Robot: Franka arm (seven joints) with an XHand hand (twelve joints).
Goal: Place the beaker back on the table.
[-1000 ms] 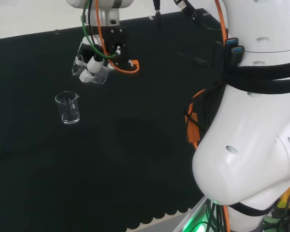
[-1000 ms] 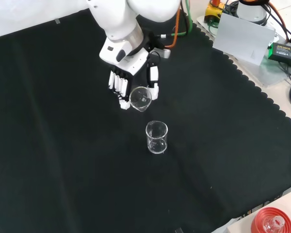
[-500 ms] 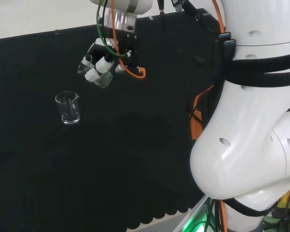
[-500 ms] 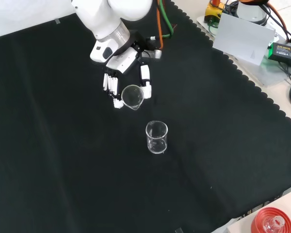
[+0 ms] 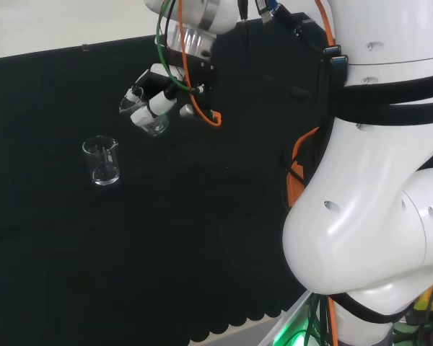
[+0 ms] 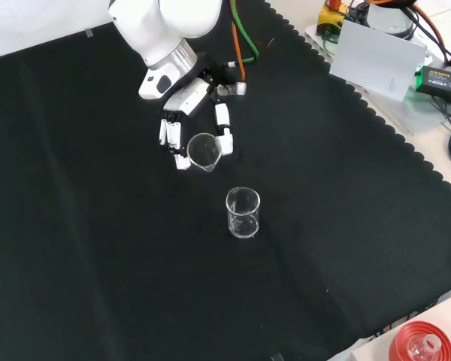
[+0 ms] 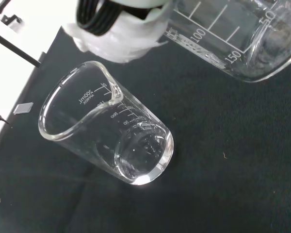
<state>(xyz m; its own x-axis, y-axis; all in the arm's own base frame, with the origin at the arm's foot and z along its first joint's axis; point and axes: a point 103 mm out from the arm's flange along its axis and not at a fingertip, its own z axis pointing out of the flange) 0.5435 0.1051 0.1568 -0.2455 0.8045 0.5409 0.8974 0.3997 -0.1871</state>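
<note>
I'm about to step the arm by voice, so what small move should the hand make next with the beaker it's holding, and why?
Probably turn the held beaker upright and lower it: the hand holds it tilted above the cloth, beside the standing beaker.

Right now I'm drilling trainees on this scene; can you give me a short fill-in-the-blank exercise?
1. The hand has its fingers curled round a clear glass ____.
2. The held beaker is ____, not upright.
3. The second beaker stands ____ on the black cloth, apart from the hand.

Missing words: beaker; tilted; upright
</note>
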